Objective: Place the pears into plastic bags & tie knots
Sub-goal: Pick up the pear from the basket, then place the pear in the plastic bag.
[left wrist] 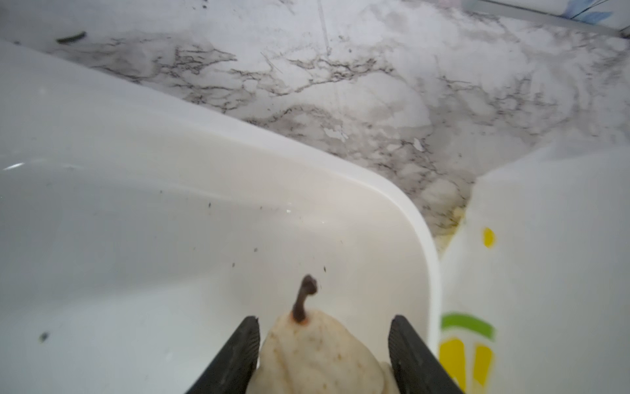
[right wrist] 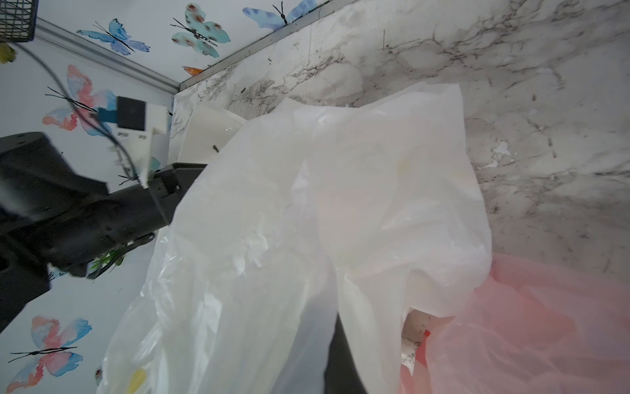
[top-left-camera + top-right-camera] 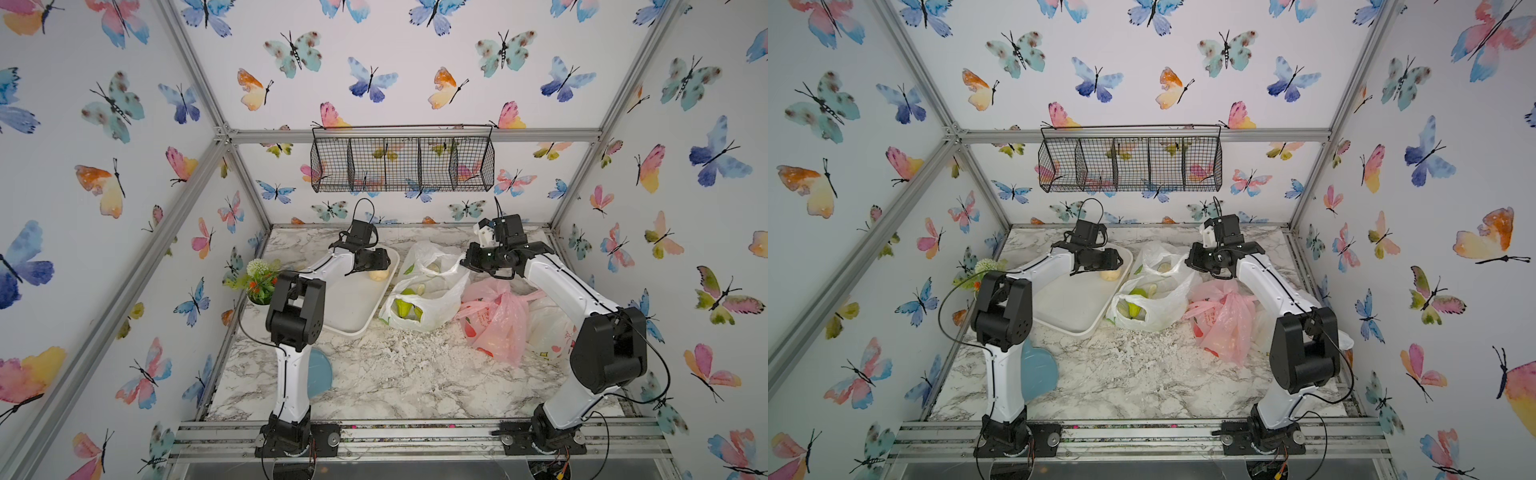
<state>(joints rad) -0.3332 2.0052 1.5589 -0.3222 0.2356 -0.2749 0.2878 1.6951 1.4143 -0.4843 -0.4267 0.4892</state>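
Observation:
A cream pear (image 1: pixel 317 354) with a dark stem lies in the far corner of the white tray (image 3: pixel 353 307). My left gripper (image 1: pixel 324 319) is astride it, both fingers against its wide body. The same pear (image 3: pixel 379 274) shows in both top views under the left gripper (image 3: pixel 374 266). Right of the tray, the white lemon-print plastic bag (image 3: pixel 424 299) stands open with green pears (image 3: pixel 405 307) inside. My right gripper (image 3: pixel 467 264) is shut on its handle and holds it up. In the right wrist view this bag (image 2: pixel 341 204) drapes over the fingers. No knots are visible.
A pink bag (image 3: pixel 498 320) lies crumpled under the right arm, with another whitish bag (image 3: pixel 548 328) to the right of it. Potted flowers (image 3: pixel 259 278) stand left of the tray. A blue plate (image 3: pixel 320 372) lies by the left arm. A wire basket (image 3: pixel 401 164) hangs on the back wall.

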